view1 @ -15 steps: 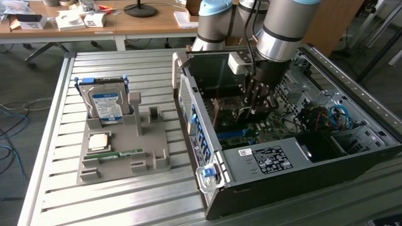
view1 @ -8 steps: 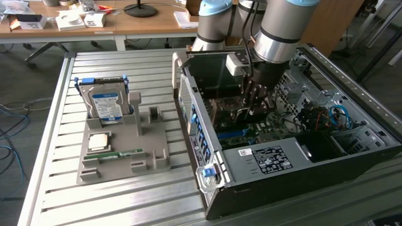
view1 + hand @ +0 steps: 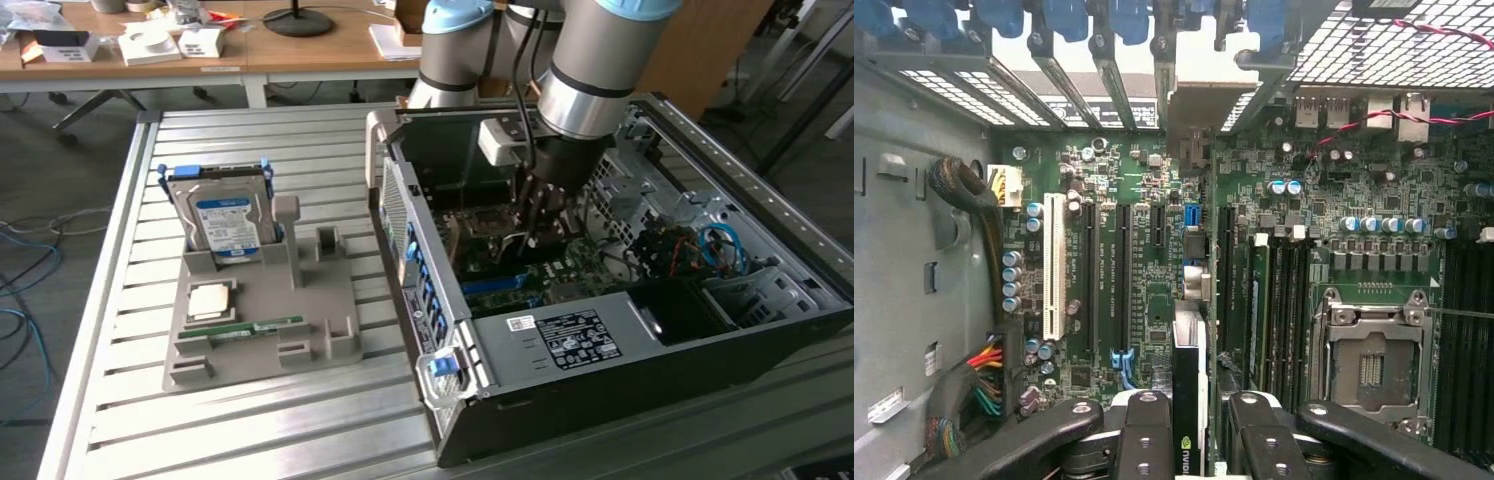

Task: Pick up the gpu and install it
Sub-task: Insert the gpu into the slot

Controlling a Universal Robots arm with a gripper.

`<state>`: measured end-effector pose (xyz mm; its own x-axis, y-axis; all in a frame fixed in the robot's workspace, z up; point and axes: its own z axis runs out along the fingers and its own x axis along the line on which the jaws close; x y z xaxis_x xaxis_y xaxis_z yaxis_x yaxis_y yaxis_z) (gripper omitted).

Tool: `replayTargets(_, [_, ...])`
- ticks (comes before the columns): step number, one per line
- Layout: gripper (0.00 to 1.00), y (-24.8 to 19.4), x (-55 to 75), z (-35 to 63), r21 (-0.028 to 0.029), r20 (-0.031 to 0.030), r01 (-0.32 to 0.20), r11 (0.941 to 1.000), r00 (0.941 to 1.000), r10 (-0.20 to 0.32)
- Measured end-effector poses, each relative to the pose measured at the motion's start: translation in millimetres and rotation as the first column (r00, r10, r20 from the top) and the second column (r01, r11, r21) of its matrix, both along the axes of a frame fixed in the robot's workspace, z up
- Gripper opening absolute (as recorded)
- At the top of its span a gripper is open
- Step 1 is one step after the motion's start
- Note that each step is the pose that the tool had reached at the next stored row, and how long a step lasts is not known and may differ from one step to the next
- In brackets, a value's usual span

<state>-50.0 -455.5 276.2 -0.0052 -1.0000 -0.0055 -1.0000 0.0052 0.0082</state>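
Currently the arm reaches down into the open computer case (image 3: 587, 340), which lies on its side on the slatted metal table (image 3: 240, 430). The gripper (image 3: 545, 215) is low among the parts, above the motherboard (image 3: 1144, 190). In the wrist view the gripper (image 3: 1192, 440) is clenched on the gpu (image 3: 1188, 380). One of the dark fingers (image 3: 1146, 435) is on each side of the thin black card, which is seen edge-on and carries a small green logo. The card stands on edge over the board and runs lengthwise toward the rear slot openings of the case, where a pale metal strip (image 3: 1199, 108) lies in its line. It hangs between the long black expansion slots (image 3: 1124, 270) beside the white slot (image 3: 1054, 265) and the row of memory slots (image 3: 1274, 300). The CPU socket (image 3: 1374, 355) lies beyond those. Whether the card's lower edge touches a slot cannot be told. On the exterior view's left, well apart from the case, a grey holder tray (image 3: 314, 345) stands on the table. A hard drive (image 3: 227, 225) with a blue-white label stands upright at the tray's back, and a narrow green memory stick (image 3: 254, 328) lies flat nearer its front.
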Motion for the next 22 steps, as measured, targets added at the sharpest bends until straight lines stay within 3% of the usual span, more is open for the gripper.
replayTargets(22, [0.27,0.0,-4.1,-6.7,0.0002,0.0001,0.0,1.0,1.0,0.0])
